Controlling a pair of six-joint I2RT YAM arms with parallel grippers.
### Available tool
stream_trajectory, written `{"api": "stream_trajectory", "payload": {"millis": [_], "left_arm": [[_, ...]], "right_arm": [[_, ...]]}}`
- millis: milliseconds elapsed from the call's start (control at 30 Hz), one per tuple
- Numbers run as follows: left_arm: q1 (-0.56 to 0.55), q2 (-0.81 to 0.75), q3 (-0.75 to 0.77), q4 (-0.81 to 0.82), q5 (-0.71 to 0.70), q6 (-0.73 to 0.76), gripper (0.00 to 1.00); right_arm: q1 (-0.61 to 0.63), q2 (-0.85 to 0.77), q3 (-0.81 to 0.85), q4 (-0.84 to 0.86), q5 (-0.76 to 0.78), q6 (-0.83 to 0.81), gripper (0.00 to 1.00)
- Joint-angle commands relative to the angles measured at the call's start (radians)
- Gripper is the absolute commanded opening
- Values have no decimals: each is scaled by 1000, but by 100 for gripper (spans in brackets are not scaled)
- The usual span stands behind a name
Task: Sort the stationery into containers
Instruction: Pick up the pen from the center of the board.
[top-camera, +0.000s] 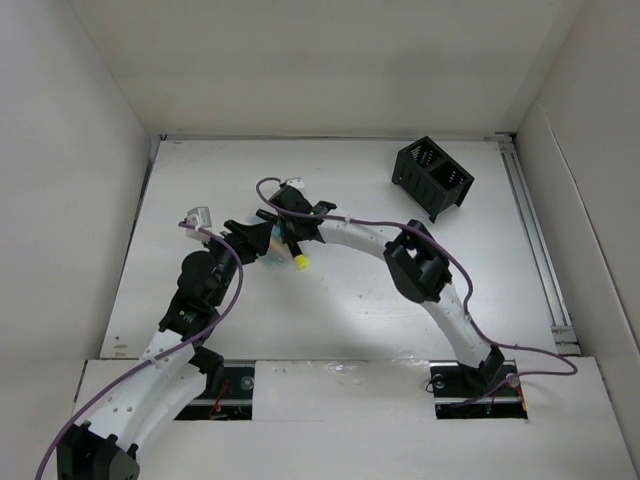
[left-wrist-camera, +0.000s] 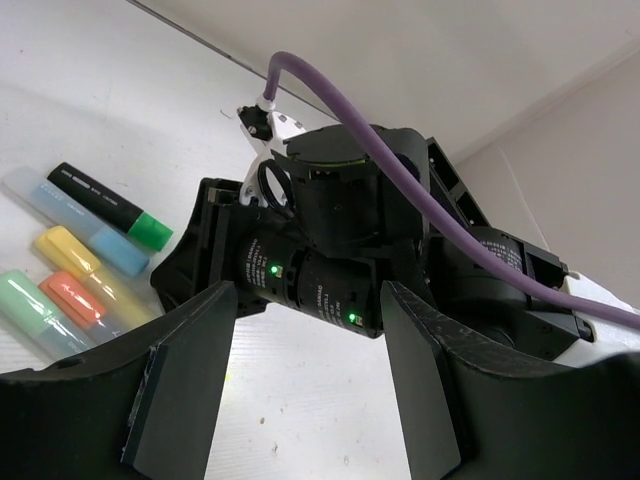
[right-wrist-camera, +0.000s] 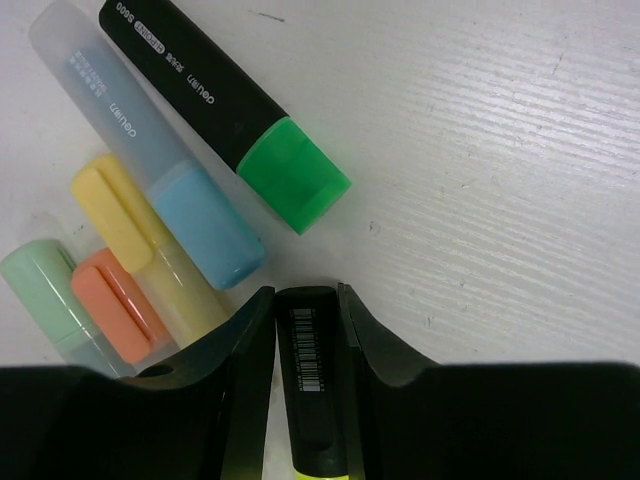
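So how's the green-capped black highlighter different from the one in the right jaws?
The green-capped highlighter lies free on the table; the yellow-ended highlighter sits between the jaws of the right gripper. Its cap is green; the held one's end is yellow. Both have black bodies.

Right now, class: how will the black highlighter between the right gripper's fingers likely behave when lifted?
The black highlighter looks like hard plastic: probably stiff and light. Its smooth shell, pinched between the fingers, might slip or pivot.
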Motion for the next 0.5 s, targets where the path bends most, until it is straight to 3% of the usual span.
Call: {"api": "stream_trajectory", "payload": {"millis": [0,67,167,267,467], "left_arm": [[-4,-3,19,51,13,2,56],[-4,-3,19,51,13,2,56],[-4,-3,19,51,13,2,56],[-4,-3,19,51,13,2,56],[-4,-3,10,62,13,2,56]], "right_arm": [[-3,-46,-62,-22,53,-10,31],[-3,-60,-84,-22,72,-10,32],[-12,-103,-144,-2,83,2,20],[-35,-160,-214,26,83,13,15],[-95,-269,-280,87,73,56,14]]}}
